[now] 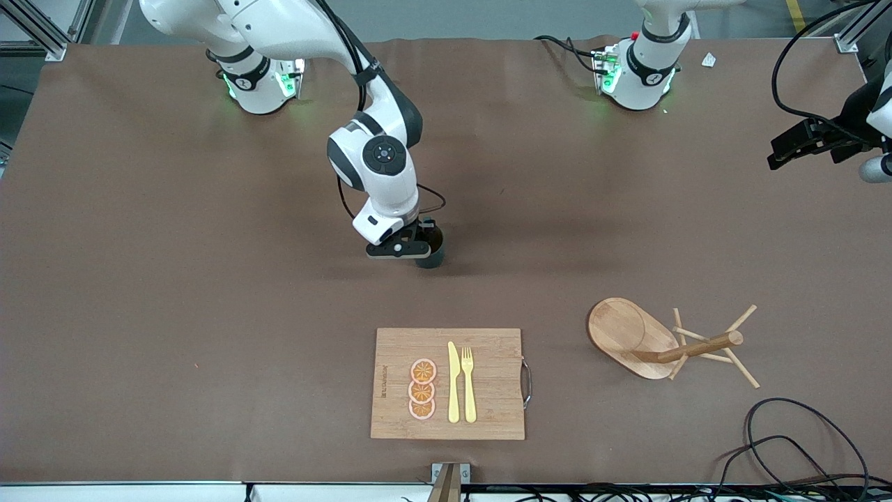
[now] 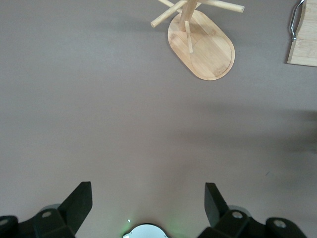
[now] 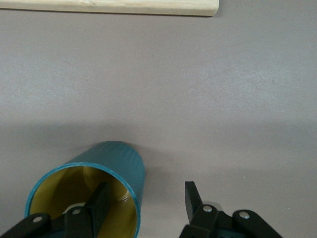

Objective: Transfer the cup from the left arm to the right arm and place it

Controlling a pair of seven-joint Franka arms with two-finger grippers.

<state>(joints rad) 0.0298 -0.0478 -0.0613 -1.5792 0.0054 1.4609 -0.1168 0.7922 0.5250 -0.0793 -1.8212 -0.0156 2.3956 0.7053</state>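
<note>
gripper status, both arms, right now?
Left tool: open, empty, waiting above bare table at the left arm's end.
Right tool: open, straddling the cup wall, one finger inside, not yet clamped.

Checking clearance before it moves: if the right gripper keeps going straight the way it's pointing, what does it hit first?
Likely the cup's wall: the right gripper straddles it, one finger inside the rim, one outside, pointing down at the table.
</note>
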